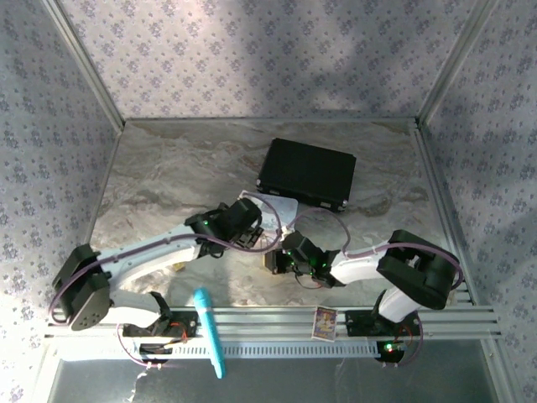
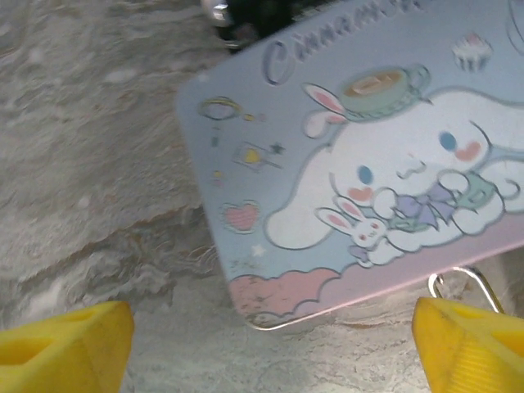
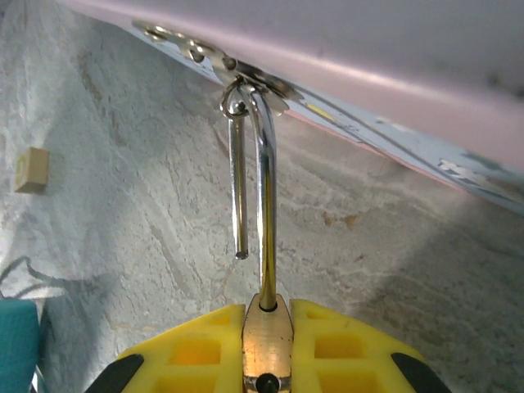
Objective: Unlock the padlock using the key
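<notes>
Operator: Padlock (image 3: 267,348) first. Where is it?

Arm: Between the fingers (image 3: 192,352) of my right gripper (image 3: 267,321). They are pressed tight on its brass body, one yellow pad on each side.

Operator: And the shackle (image 3: 264,205)?

Arm: Its long leg runs straight from the body to the metal clasp (image 3: 246,78) at the edge of the tin (image 2: 368,123) and hooks through it. The short leg hangs free, its end out of the body and in the air above the table (image 3: 123,246).

Operator: Your other side?

Arm: My left gripper (image 2: 270,352) hovers over the tin's pink corner, jaws wide apart, holding nothing. From that wrist I see the lid facing up, with a white long-eared cartoon animal on it. A silvery loop pokes out at the tin's edge, just beside one of my fingertips (image 2: 471,344).

Operator: Anything else around?

Arm: A small tan piece (image 3: 31,169) lies on the table, well apart from the lock. A black case (image 1: 306,175) sits at the far side, beyond both grippers. A teal tool (image 1: 210,332) lies across the rails at the near edge.
</notes>
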{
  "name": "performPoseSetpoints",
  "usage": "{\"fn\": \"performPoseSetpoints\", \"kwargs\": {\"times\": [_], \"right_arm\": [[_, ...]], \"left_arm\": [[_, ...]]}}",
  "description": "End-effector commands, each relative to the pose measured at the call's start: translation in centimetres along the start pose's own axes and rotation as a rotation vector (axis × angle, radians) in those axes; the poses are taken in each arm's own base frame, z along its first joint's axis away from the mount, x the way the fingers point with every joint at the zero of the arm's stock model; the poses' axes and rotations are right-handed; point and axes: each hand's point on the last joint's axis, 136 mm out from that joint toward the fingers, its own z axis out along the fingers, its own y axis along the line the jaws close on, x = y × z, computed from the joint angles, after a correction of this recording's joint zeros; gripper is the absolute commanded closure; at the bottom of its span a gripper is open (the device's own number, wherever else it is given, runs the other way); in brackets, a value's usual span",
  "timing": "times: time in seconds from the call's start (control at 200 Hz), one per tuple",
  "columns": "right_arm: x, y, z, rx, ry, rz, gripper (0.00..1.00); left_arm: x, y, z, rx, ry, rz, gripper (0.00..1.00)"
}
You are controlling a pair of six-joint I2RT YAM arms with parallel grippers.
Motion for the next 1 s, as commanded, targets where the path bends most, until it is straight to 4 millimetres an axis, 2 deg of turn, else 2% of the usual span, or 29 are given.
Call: {"fn": "performPoseSetpoints", "kwargs": {"times": [0.0,0.115,0.27,0.595,0.71,0.77,0.89,0.995], "right_arm": [[1.3,-2.3,-0.3,0.043,0.031,0.095,0.94],[1.1,-2.5,-0.8,0.017,0.008,0.129,0.96],[1.3,-2.4,-1.2,0.003,0.016,0.124,0.96],[1.7,-4.4,-3.2,0.018,-0.04,0.188,0.97],[0.8,-4.5,-4.0,0.022,-0.088,0.187,0.97],[0.3,-4.6,-4.3,0.028,-0.109,0.182,0.97],[-0.3,-5.2,-4.2,0.066,-0.147,0.173,0.97],[-1.4,-4.7,-4.5,0.024,-0.205,0.194,0.98]], "left_arm": [[-0.7,-1.8,0.6,0.053,0.019,0.193,0.14],[-0.1,-3.0,1.2,0.065,0.039,0.28,0.16],[1.3,-3.6,2.3,0.023,0.116,0.366,0.21],[3.5,-6.2,2.0,0.028,0.17,0.425,0.38],[3.6,-7.6,1.5,0.053,0.172,0.427,0.43],[3.8,-8.2,1.3,0.07,0.183,0.44,0.51],[3.8,-9.1,1.3,0.095,0.167,0.436,0.56],[4.7,-8.5,2.3,0.037,0.196,0.447,0.59]]}}
